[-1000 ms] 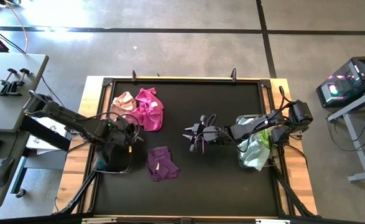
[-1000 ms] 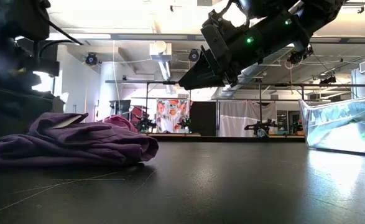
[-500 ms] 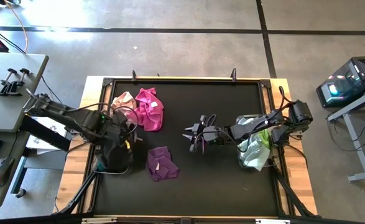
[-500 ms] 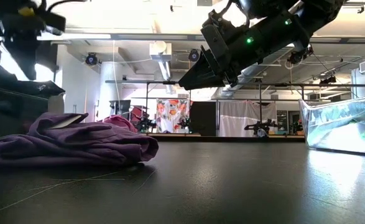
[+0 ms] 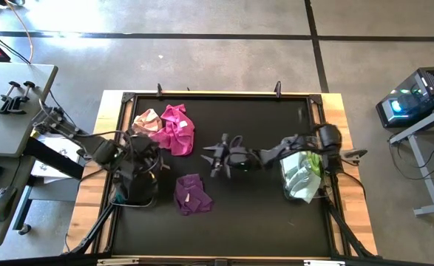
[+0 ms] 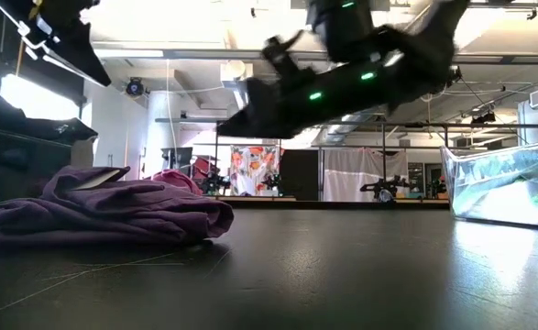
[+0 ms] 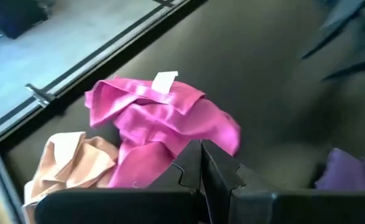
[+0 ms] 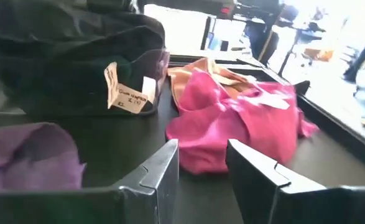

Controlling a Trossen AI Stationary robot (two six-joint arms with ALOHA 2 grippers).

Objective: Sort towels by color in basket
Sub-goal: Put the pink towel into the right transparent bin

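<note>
A pale pink towel and a magenta towel lie bunched at the table's far left. A purple towel lies nearer. Dark towels fill a basket at the left edge. My left gripper is shut and empty, raised between that basket and the magenta towel. My right gripper is open and empty, above mid-table. It points toward the magenta towel, right of it and clear of it. Mint, lime and white towels fill a clear basket at the right.
The dark towels' basket carries a paper label. The black mat between the purple towel and the clear basket is bare. A raised frame runs along the table's far edge.
My left gripper has risen out of the dark basket and drawn back toward the table's left edge. My right gripper has gone toward the table's left, nearer the magenta towel, and has tipped lower. The towels have stayed where they were.
</note>
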